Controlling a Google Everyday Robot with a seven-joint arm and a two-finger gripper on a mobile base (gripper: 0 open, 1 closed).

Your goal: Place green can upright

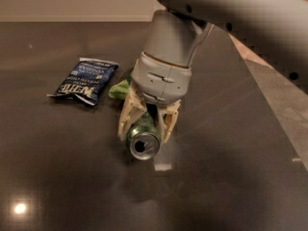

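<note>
On the dark worktop [57,172], near the middle of my one camera view, I have the end effector [145,133] pointing down from the grey arm [240,13] that comes in from the top right. Its two cream-coloured fingers [127,115] are closed around the green can [144,143], one on each side of the body. The can lies on its side in that grip, its silver end with the pull tab facing the camera and tipped slightly downward. It hangs clear above the surface. Behind the end effector, to the left, a blue snack bag [85,81] lies flat, well apart from the can. A light green bag [120,88] peeks out between the blue bag and the grey wrist housing [163,66], mostly hidden by it. A bright spot of light [19,208] reflects off the worktop at the lower left.
</note>
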